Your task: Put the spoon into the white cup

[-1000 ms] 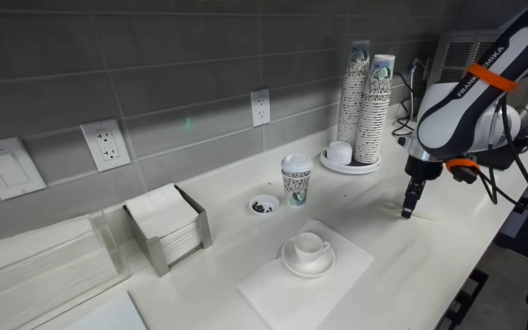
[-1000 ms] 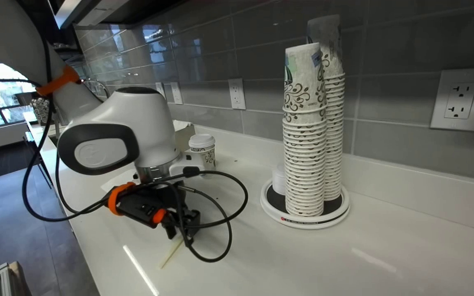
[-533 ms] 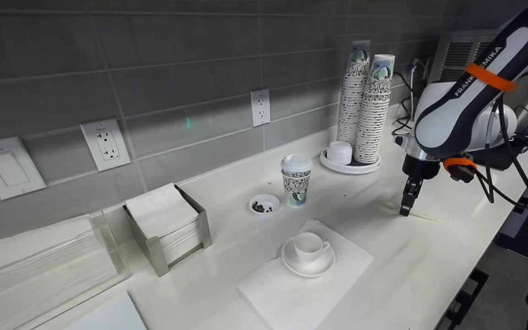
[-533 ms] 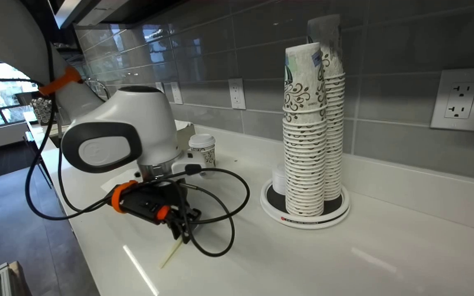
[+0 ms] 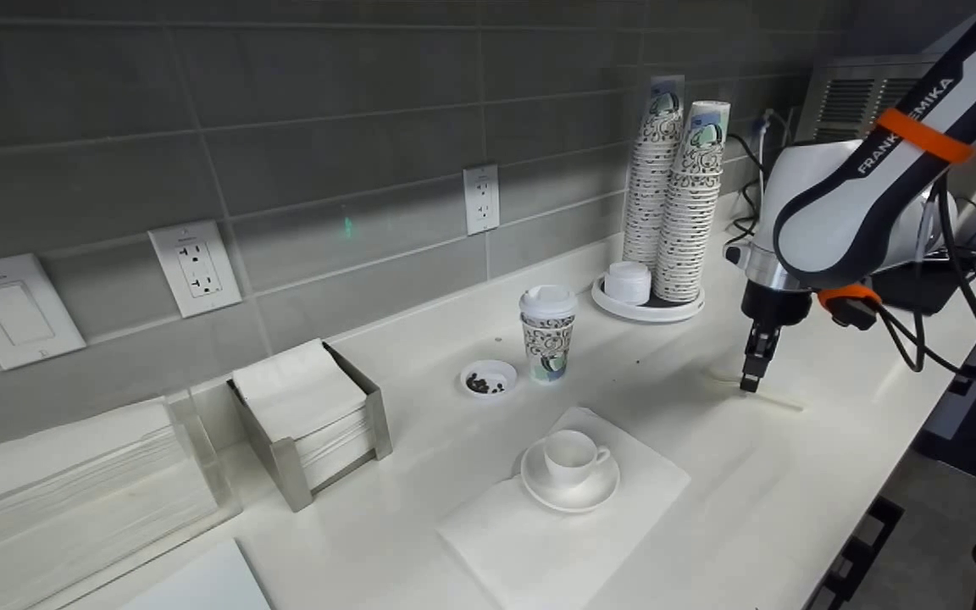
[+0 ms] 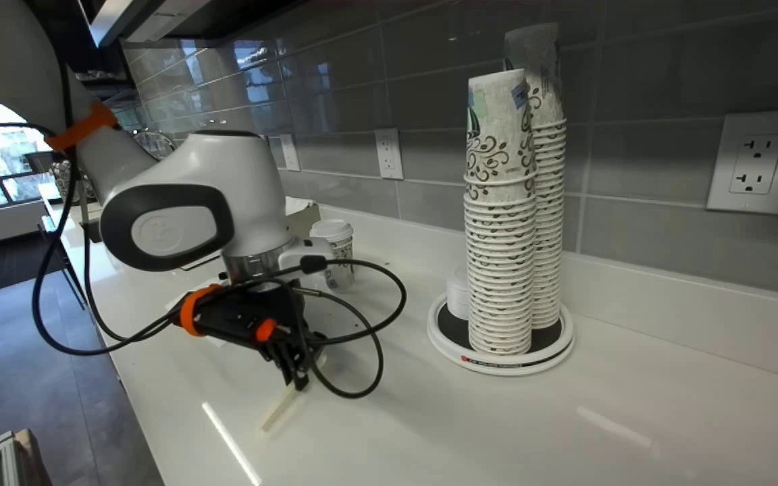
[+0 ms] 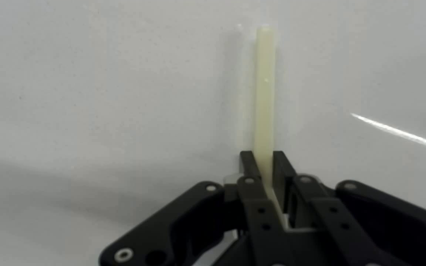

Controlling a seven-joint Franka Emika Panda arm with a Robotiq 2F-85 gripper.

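Observation:
The thin cream-white spoon (image 5: 783,402) is between the fingers of my gripper (image 5: 748,386). It also shows in an exterior view (image 6: 277,410). In the wrist view the fingers (image 7: 263,155) press on both sides of the spoon's handle (image 7: 264,92), which points straight ahead. My gripper is shut on the spoon and holds it just above the counter; its other end is partly behind the fingers. The small white cup (image 5: 570,457) stands upright on its round saucer (image 5: 573,502), away from my gripper. The cup is hidden behind the arm in an exterior view, where my gripper (image 6: 296,382) also shows.
The saucer rests on a white paper sheet (image 5: 623,529). A lidded paper cup (image 5: 548,343) and a small dish with dark bits (image 5: 469,388) stand near the wall. Tall paper cup stacks (image 5: 691,220) stand on a round tray (image 6: 444,347). A napkin holder (image 5: 289,474) is beyond.
My gripper has closed on the spoon and risen a little. The spoon has come up with it and shifted slightly. The cup and saucer have not moved.

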